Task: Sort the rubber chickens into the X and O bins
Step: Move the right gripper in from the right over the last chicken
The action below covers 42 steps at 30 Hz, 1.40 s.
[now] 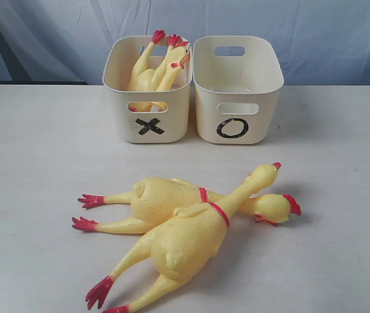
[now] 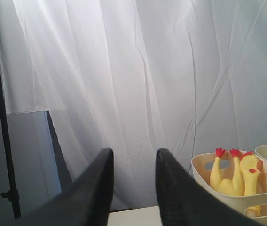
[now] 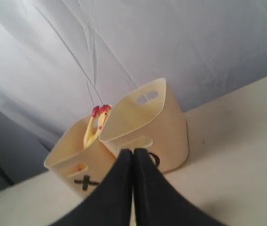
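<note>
Chickens number four on your white table (image 1: 28, 150), and bins two. At left, the X bin (image 1: 147, 127) holds two small chickens, one (image 1: 142, 73) beside the other (image 1: 170, 75), stood on end with red feet above the rim. Just beside it to the right sits the O bin (image 1: 237, 124), its mark facing the exterior camera. In front of both bins, well apart from them, two large chickens lie crossed on the tabletop. The rear one (image 1: 156, 199) stretches feet-left, head-right. The front one (image 1: 188, 241) lies slantwise over it, neck across neck, feet near the view's lower edge and head up to the right. A pale curtain (image 1: 315, 32) hangs behind everything. Your left gripper (image 2: 134, 160) faces that curtain, its two dark fingers apart with only cloth seen between them; the X bin and its two small chickens show in its view. Your right gripper (image 3: 133, 155) points at the two bins, its fingers pressed together, tip to tip.
</note>
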Each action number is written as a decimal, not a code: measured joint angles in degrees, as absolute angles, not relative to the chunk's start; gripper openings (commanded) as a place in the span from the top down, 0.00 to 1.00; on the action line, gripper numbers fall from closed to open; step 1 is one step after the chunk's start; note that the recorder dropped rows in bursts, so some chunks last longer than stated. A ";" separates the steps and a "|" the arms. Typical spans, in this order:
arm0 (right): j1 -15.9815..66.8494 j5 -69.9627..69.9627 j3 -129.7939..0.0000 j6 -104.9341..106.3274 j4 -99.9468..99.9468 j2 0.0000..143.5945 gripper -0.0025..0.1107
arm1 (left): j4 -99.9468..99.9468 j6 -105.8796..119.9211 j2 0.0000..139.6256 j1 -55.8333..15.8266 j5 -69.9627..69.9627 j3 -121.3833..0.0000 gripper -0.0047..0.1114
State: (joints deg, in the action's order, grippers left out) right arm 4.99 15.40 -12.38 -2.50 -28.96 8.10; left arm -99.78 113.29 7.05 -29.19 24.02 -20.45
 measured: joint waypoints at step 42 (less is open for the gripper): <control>22.72 26.80 -40.55 15.26 -49.04 83.77 0.45 | -99.78 112.87 6.93 -29.19 23.46 -20.45 0.70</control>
State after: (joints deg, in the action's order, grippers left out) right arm 22.72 26.80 -40.55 15.26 -49.04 83.77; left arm -99.78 112.87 6.93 -29.19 23.46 -20.45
